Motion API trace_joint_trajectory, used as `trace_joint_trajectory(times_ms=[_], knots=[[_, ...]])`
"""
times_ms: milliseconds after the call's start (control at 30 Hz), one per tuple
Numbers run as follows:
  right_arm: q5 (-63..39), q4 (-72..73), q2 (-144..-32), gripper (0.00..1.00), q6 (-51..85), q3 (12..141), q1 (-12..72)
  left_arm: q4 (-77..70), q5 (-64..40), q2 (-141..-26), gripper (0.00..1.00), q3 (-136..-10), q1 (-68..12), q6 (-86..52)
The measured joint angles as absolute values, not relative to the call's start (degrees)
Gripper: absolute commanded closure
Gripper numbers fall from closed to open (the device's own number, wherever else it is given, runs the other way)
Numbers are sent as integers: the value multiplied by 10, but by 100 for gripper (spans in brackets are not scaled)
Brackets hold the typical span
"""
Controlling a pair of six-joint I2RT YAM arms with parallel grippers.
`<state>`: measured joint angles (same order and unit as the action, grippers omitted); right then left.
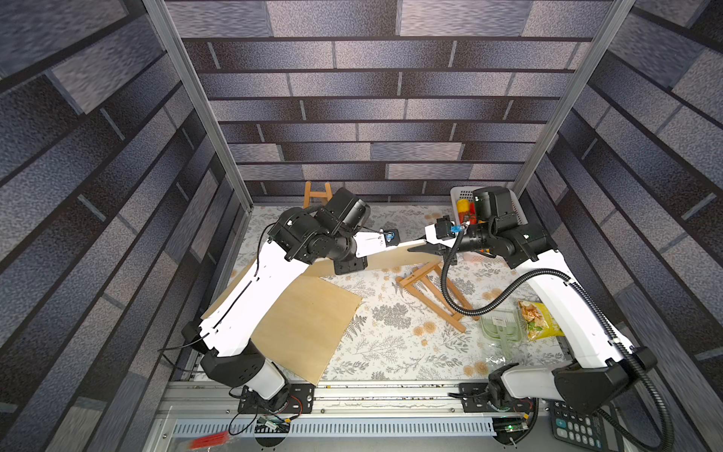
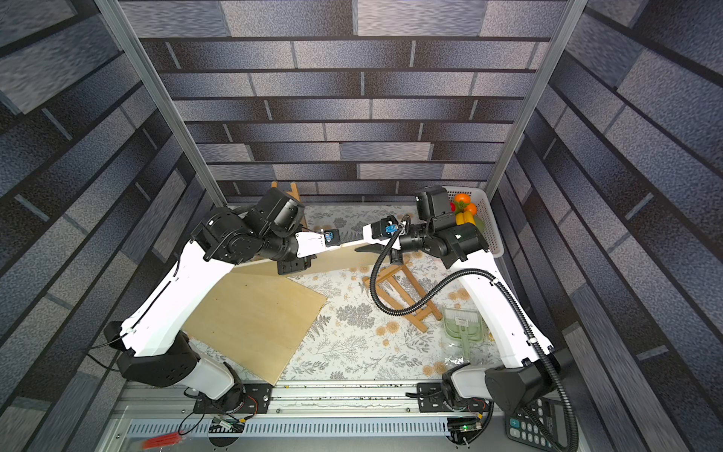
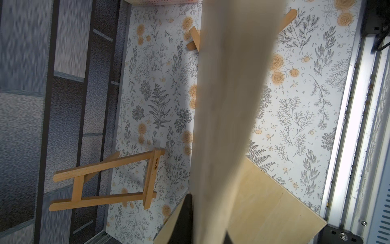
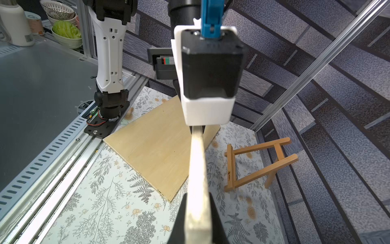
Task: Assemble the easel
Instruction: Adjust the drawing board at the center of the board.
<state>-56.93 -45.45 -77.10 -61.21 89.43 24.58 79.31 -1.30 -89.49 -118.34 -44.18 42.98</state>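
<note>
Right wrist view: caught the right pincer shut on one end of the held board, thin edge up between the black fingers. Found the left pincer likewise clamped on the same board, partway along it, jaws nearly closed on the thin edge. Held clear of the bench, long axis running from arm to arm, roughly along the back wall. Saw the standing easel upright against that wall, behind the left pincer and nearer that arm. Noted the flat easel lying on the bench just in front of and below the right pincer, and a second board flat under the left arm. Judged the next move to hinge on opening the left pincer and shifting it left toward the board's other end, while the right keeps hold.
</note>
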Motion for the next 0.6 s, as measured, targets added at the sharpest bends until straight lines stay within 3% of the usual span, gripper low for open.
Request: trace_joint_trajectory(times_ms=[33,67,100,133,267,433,600], knots=[[-569,-457,-768,100,-613,890,246,793,-13,-895,96,-1183,-442,429],[-568,-457,-766,100,-612,887,244,793,-15,-896,68,-1183,-439,429],[-569,-457,-764,100,-611,884,243,792,-25,-896,32,-1183,-435,410],[-568,-456,-762,100,-605,881,241,792,-42,-896,27,-1181,-429,394],[-574,-437,-759,100,-573,865,223,739,-103,-853,11,-1099,-365,319],[-575,-419,-764,100,-532,863,208,564,-178,-665,11,-867,-211,189],[-580,-394,-768,100,-480,846,185,384,-258,-442,12,-675,0,17]])
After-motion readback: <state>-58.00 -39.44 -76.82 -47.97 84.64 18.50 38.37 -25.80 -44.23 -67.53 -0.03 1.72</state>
